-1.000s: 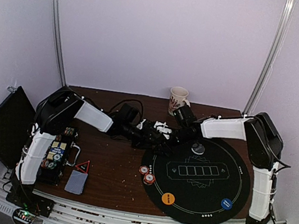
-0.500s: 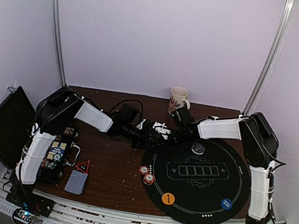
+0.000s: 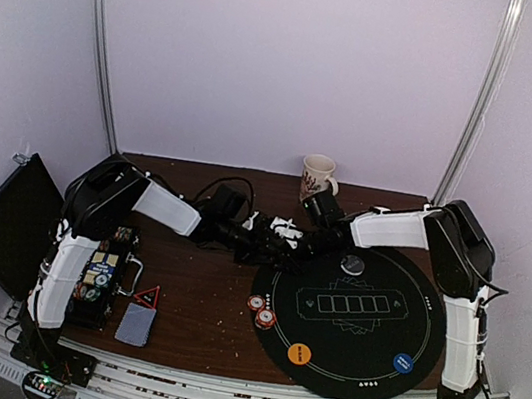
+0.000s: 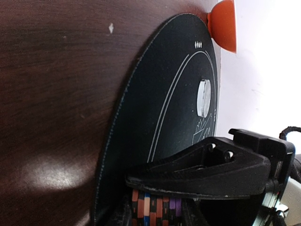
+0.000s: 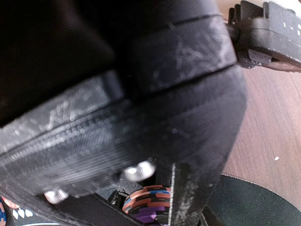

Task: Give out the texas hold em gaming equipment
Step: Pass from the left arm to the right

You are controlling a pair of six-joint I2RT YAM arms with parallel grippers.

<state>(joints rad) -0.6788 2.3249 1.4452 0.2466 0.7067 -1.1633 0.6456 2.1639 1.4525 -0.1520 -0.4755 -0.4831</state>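
three round buttons already sit on the black mat (image 3: 363,352): the clear-grey button (image 3: 352,265) at its far edge, the orange button (image 3: 298,353) and blue button (image 3: 403,363) at its near edge. two loose chips (image 3: 265,318) lie just inside its left edge. the cards (image 3: 135,324) lie well left of it, undealt. both arms stretch inward, meeting low over the mat's far-left rim. the left claw (image 3: 261,243) pinches a chip stack (image 4: 155,207). whether the right claw (image 3: 292,240) grips it, i cannot tell.

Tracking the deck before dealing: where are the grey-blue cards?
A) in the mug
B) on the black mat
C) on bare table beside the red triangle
C: the cards lie on the bare wooden table, right beside the red triangle.
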